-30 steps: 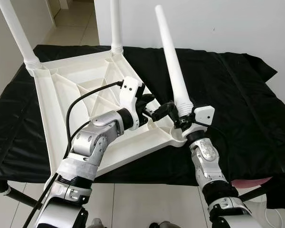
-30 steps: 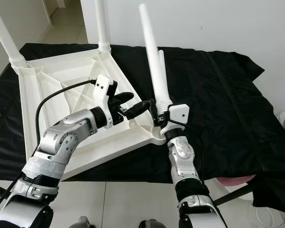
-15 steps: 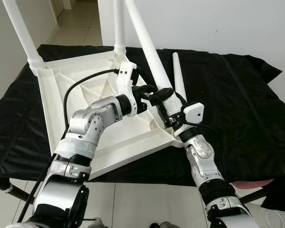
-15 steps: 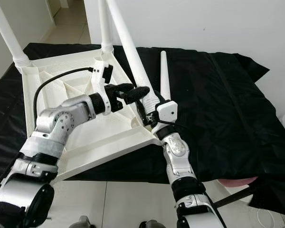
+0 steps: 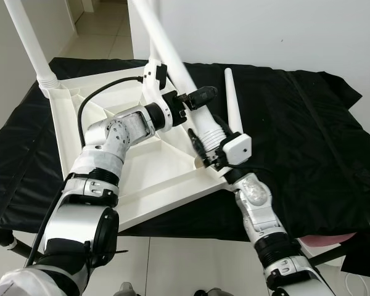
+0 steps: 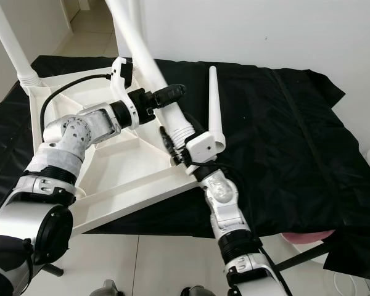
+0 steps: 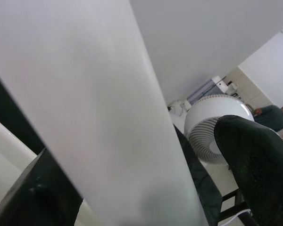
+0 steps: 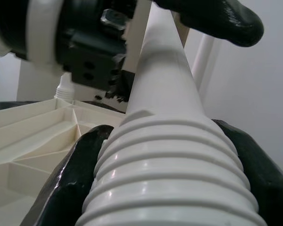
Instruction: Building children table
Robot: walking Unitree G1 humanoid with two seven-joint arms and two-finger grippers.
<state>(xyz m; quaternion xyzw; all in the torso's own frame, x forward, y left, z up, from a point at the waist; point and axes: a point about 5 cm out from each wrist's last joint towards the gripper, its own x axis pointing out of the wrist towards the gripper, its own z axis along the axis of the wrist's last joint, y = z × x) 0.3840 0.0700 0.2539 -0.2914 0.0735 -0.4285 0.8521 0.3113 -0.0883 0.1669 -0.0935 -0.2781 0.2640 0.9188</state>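
Tilted the long white tapered plastic leg (image 5: 172, 58) leftward over the upturned white ribbed tabletop (image 5: 142, 179); right gripper (image 5: 205, 148) clamped its threaded base, left gripper (image 5: 194, 98) open round the shaft. Unseated, realigning.

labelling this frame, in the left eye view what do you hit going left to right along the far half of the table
mounted corner leg → left hand open round the tilted leg → loose leg → bare black cloth

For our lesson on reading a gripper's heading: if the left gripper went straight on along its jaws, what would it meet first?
The white table leg is already between the jaws of the left gripper. Past it comes the loose leg on the black cloth, though depth is unclear.
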